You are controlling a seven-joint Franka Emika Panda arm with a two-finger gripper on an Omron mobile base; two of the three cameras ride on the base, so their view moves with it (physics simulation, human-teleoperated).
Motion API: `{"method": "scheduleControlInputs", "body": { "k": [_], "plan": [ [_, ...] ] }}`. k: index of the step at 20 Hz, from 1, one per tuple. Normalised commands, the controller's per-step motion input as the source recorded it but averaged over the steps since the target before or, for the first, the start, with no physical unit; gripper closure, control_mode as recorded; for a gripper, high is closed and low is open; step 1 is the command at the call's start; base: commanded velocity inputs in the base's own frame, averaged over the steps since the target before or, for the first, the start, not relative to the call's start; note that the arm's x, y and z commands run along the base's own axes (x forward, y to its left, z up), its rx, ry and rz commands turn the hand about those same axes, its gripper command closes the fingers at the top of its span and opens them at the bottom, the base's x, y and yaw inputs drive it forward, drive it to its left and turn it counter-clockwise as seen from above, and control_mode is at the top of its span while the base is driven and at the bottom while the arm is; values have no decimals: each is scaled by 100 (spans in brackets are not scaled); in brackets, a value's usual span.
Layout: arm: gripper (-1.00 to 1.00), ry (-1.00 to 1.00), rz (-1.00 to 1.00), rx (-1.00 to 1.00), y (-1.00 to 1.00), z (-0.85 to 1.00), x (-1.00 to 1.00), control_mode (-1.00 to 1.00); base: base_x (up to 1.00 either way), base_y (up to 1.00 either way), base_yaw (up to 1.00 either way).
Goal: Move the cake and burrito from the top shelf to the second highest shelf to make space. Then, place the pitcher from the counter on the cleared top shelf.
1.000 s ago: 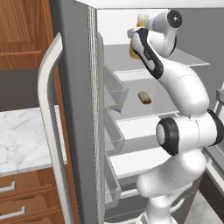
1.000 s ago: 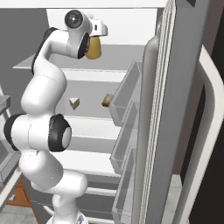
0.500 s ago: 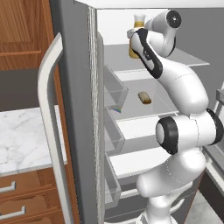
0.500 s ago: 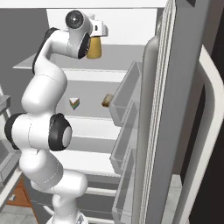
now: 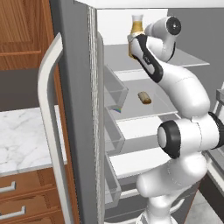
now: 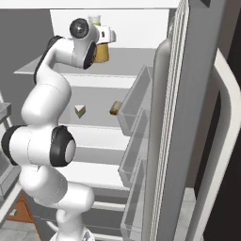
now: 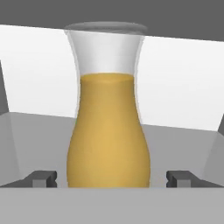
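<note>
The pitcher (image 7: 108, 131), clear with yellow-orange liquid, stands upright at top shelf (image 5: 188, 61) level, deep in the fridge; its base shows below my hand. My gripper (image 7: 111, 177) is open around it, and a gap shows between each fingertip (image 7: 43, 177) and the glass. From the sides, the pitcher (image 5: 137, 27) (image 6: 101, 52) sits just beyond my hand. On the second highest shelf (image 6: 94, 121) lie the rainbow cake (image 6: 80, 111) and, to its right, the brown burrito (image 6: 114, 108) (image 5: 144, 97).
The left fridge door (image 5: 65, 131) stands open, with clear bins (image 5: 114, 94) close beside my arm. The right door (image 6: 202, 122) also stands open and carries bins (image 6: 134, 108). The marbled counter (image 5: 22, 135) with wooden drawers lies left of the fridge.
My wrist has sunk slightly in front of the top shelf. The pitcher's top has shifted slightly left; the cake and burrito stay where they were.
</note>
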Motion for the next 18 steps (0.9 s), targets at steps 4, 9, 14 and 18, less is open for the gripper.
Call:
{"method": "scheduleControlInputs", "body": {
  "k": [4,9,14,18],
  "plan": [
    [-100,-6,0,-8,0,-35,-62,-100,0,0,0],
    [-100,-3,0,-3,-6,-13,-99,-100,0,0,0],
    [-100,0,0,0,-1,10,-100,-100,0,0,0],
    [-100,8,0,-2,0,7,-100,-100,0,0,0]
  ]
}}
